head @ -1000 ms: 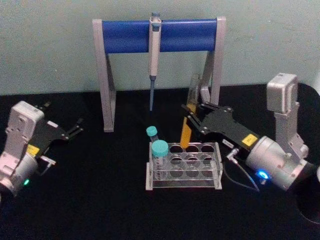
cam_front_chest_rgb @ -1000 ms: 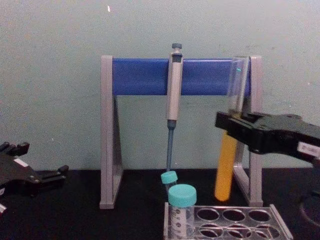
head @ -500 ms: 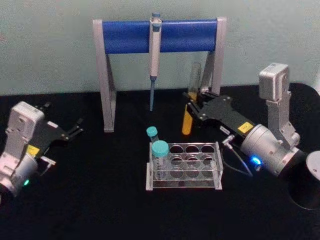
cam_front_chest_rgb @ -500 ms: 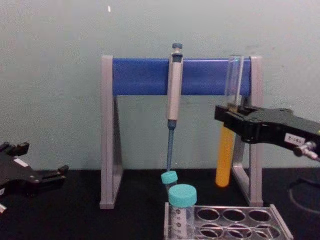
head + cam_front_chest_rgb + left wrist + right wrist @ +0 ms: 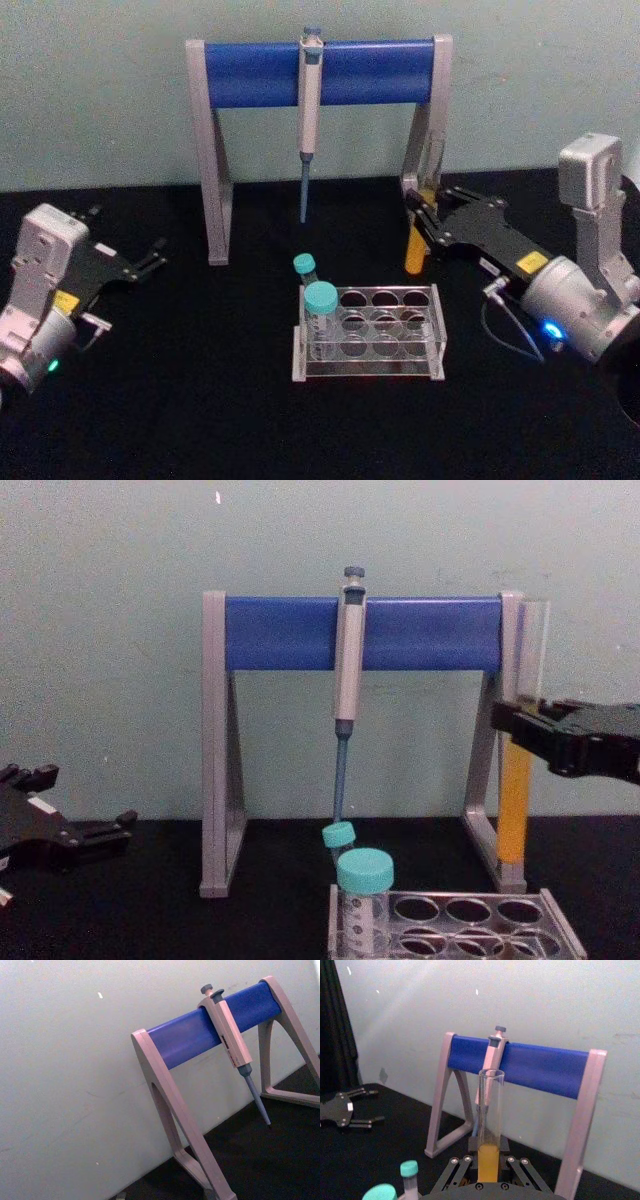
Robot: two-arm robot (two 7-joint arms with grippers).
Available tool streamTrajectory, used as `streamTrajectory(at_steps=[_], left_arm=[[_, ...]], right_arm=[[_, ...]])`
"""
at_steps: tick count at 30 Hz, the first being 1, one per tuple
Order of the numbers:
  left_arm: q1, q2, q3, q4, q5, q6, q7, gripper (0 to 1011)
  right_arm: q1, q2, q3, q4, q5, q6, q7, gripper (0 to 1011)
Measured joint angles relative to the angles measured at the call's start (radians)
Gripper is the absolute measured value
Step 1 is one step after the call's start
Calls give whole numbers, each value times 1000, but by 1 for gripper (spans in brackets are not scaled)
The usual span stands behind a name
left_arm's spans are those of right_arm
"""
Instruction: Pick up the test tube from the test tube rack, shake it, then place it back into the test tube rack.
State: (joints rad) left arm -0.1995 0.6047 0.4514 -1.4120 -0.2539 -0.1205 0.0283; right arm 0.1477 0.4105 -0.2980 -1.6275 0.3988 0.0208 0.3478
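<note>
The test tube (image 5: 413, 255), clear glass with orange-yellow liquid in its lower part, hangs upright in the air beside the stand's right leg, behind the right end of the test tube rack (image 5: 368, 366). My right gripper (image 5: 416, 222) is shut on it around mid-height. From the chest, the tube (image 5: 516, 805) hangs behind the rack's (image 5: 560, 935) right end, with the gripper (image 5: 512, 725) coming in from the right. The right wrist view looks at the tube (image 5: 490, 1110) from the side. My left gripper (image 5: 125, 232) rests open at the far left, holding nothing.
A grey-and-blue pipette stand (image 5: 320, 72) spans the back, with a pipette (image 5: 308, 110) hanging from its bar. Two teal-capped vials (image 5: 320, 300) stand in the rack's left column. The black table runs to the wall behind.
The right gripper carried the tube away from over the rack's back row, then right, to the stand's right leg. The tube went from tilted to upright. The left arm stayed put.
</note>
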Motion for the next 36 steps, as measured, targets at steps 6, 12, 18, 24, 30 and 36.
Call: streamTrajectory(at_steps=[6,12,18,24,30,36], left_arm=[[0,0,0,0,0,0,0,1001],[0,0,0,0,0,0,0,1001],[0,0,0,0,0,0,0,1002],[0,0,0,0,0,0,0,1001],[0,0,0,0,0,0,0,1002],[0,0,0,0,0,0,0,1001]], right_arm=[[-52,26,26,-53,1,15,-4,226],[-90,42,27,-98,16,28,17,226],[-90,40,2,-107,30,32,41,226],[-49,17,-40,-75,36,25,65,226],[17,-23,-76,-8,33,15,67,226],[62,-49,-85,40,26,8,55,226]])
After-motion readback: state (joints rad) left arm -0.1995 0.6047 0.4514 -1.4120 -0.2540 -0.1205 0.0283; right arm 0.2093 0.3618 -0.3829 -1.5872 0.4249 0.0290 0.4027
